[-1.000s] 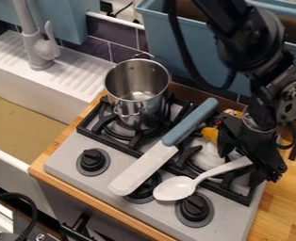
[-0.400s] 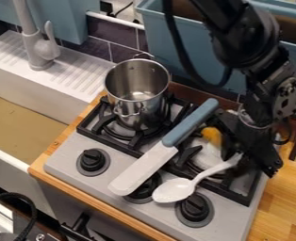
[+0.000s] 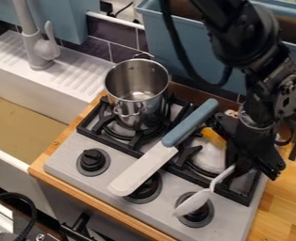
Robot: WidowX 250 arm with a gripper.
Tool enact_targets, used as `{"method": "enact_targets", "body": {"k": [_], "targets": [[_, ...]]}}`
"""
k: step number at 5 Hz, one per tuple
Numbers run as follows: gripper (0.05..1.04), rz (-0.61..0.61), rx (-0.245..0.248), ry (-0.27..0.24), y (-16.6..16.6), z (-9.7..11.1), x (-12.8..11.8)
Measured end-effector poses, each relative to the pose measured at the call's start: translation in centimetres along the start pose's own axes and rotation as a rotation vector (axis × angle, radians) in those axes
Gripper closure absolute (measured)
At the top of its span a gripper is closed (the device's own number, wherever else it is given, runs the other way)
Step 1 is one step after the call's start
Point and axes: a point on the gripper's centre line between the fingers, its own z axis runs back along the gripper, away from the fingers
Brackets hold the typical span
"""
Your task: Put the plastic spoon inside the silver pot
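Item under inspection: the spoon (image 3: 192,203), found outside the pot (image 3: 136,96), at the near right of the stove (image 3: 160,215). The gripper (image 3: 232,163) appears clenched on the end of its handle. The spoon slants down from there, its bowl turned on edge in front of 1 of the 3 knobs (image 3: 196,209) (whether it touches that knob cannot be determined). The pot stands upright on the far left burner, mouth open and unobstructed. The knife (image 3: 144,168) lies diagonally between the 2, its blue handle pointing toward the rear. Step in hand, in this inspector's judgement: picking up, with the placing outstanding. The next move calls for a lift high enough to carry the bowl over the knife and the pot's rim, then a lowering bowl first. Risk noted: held at the handle's tip, the spoon may swivel or catch the rim.
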Motion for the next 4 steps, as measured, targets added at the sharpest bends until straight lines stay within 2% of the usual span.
{"method": "enact_targets", "body": {"k": [1, 2, 3, 4], "targets": [[1.021, 0.039, -0.036, -0.034, 0.4, 3.0, 0.3], [1.022, 0.067, -0.067, -0.09, 1.2, 5.9, 0.4], [1.022, 0.096, -0.071, -0.178, 2.7, 8.7, 0.6], [1.022, 0.168, -0.062, -0.311, 5.8, 11.1, 1.2]]}}
